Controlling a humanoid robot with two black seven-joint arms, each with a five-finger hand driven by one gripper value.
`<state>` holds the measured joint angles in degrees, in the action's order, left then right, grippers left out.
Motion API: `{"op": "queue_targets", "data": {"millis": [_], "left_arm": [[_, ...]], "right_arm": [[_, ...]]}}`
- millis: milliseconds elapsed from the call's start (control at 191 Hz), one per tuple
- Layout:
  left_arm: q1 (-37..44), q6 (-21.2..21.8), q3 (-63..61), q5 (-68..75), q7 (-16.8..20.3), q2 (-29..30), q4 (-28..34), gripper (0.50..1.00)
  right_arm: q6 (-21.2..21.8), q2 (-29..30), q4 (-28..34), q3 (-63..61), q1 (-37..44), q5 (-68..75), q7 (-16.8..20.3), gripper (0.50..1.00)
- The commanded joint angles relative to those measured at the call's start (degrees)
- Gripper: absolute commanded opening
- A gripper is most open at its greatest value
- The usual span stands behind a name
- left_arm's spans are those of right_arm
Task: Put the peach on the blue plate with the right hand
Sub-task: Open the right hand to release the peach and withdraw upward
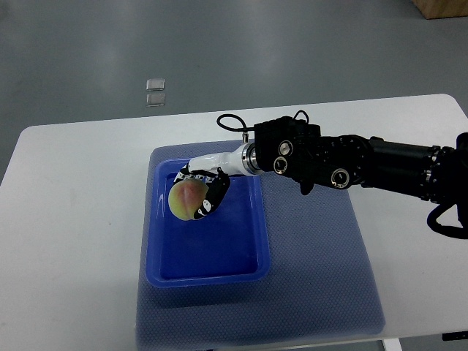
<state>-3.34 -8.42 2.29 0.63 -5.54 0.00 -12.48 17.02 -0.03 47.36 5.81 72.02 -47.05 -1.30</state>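
A yellow-pink peach (pixel 185 200) is held in my right hand (pixel 202 189), whose black and white fingers (pixel 215 195) curl around it. The hand holds the peach over the upper left part of a blue rectangular plate (pixel 248 241); I cannot tell whether the peach touches the plate's floor. My right arm (pixel 351 164) reaches in from the right edge across the table. The left arm is out of view.
The plate lies on a blue-grey mat (pixel 322 278) on a white table (pixel 73 219). Two small clear square pieces (pixel 155 92) lie on the grey floor beyond the table. A brown box corner (pixel 442 7) shows at the top right.
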Motion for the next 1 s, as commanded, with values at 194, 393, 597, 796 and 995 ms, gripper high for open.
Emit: {"op": "queue_targets", "data": {"millis": [194,393,597,796,995], "left_arm": [[0.00,0.07,0.00,-0.01,0.00,0.00,0.00,1.000],[0.00,0.07,-0.09,-0.01,0.00,0.00,0.09,1.000],[0.00,0.07,-0.18,-0.01,0.00,0.00,0.18,1.000],[0.00,0.16,-0.18,-0.01,0.00,0.00,0.26,1.000],[0.00,0.16,-0.09,-0.01,0.00,0.00,0.09,1.000]], "right_arm": [[-0.15,0.03,-0.95,-0.01,-3.03,-2.35,-0.37,0.901],[-0.06,0.03,-0.87,-0.18,-2.32,-2.26,-0.46,0.932],[0.82,0.03,-0.34,-2.64,1.01,-1.29,-0.46,0.932],[0.47,-5.60,0.98,-11.17,2.86,-0.77,-0.46,0.932],[0.12,-13.68,0.98,-32.94,-6.71,0.90,-2.04,0.932]]}}
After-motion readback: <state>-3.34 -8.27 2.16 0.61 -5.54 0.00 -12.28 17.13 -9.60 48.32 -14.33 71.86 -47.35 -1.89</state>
